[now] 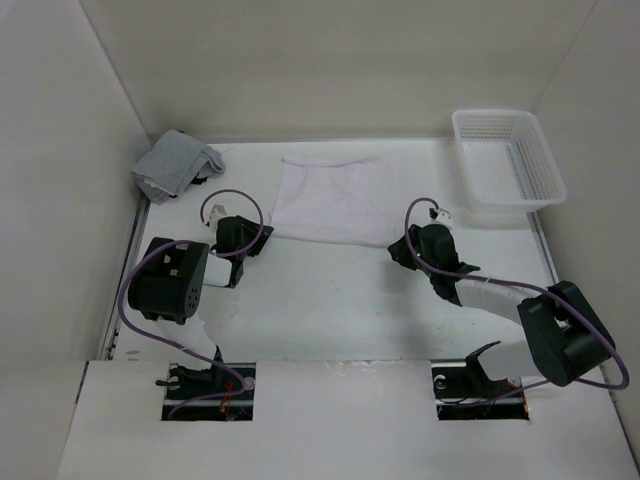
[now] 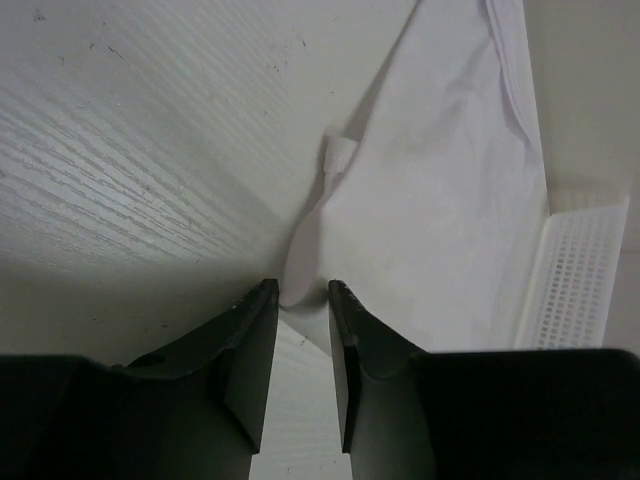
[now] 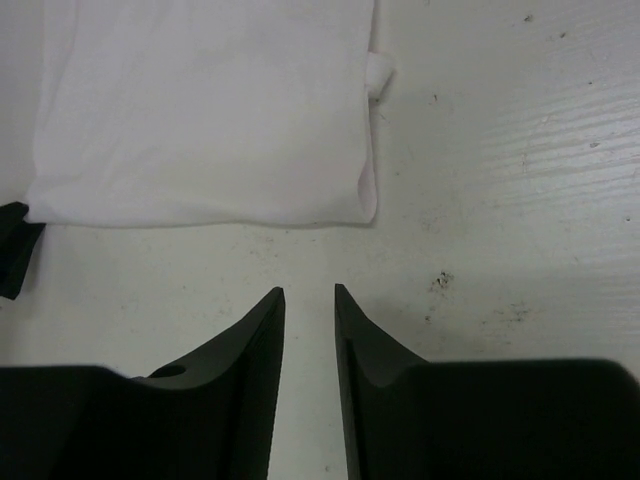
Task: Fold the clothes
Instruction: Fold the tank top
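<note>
— Two arms reaching forward, low. Where are the clothes [image 1: 335,200]?
— Flat on the white table [image 1: 330,300], far half, about the middle. Plain white, folded to a rough rectangle. The grey cloth bundle [image 1: 175,165] sits far left by the wall and the white mesh basket [image 1: 497,207] far right. Both are apart from the clothes.
— Left gripper [image 2: 303,288]?
— At the near-left corner. In the wrist view its fingers stand a little apart. The corner is bunched into a narrow ridge that runs in between the tips, and bare table shows in the gap behind it. Biting or only touching: cannot tell.
— Right gripper [image 3: 309,290]?
— Just off the near-right corner, on the near side. Its fingers are parted by a narrow gap with only table between them. The near edge of the cloth lies just ahead of the tips, not touching.
— Anything else on the cloth?
— A small white tab [image 3: 380,75] pokes out along the right edge. The near edge runs fairly straight.
</note>
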`<action>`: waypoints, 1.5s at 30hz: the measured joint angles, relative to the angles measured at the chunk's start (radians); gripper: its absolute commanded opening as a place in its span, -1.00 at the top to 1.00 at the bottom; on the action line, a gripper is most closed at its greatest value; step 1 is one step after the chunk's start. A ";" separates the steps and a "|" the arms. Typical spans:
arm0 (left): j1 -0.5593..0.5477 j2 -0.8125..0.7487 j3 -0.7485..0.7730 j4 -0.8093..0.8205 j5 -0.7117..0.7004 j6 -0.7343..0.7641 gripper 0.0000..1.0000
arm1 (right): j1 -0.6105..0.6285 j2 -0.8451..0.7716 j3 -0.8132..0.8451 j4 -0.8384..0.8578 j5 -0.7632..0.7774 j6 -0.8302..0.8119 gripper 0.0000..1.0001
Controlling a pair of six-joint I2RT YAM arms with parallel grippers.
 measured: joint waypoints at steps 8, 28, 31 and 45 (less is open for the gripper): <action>0.005 0.001 -0.005 -0.015 -0.006 -0.011 0.82 | -0.051 0.069 0.000 0.040 0.005 0.041 0.17; -0.007 -0.020 -0.005 -0.053 -0.037 0.024 0.90 | -0.114 0.260 0.033 0.207 -0.137 0.155 0.15; -0.007 -0.020 -0.005 -0.053 -0.037 0.026 0.90 | -0.120 0.273 0.034 0.226 -0.140 0.172 0.20; -0.007 -0.029 -0.006 -0.063 -0.038 0.032 0.96 | -0.127 0.323 0.048 0.253 -0.124 0.219 0.92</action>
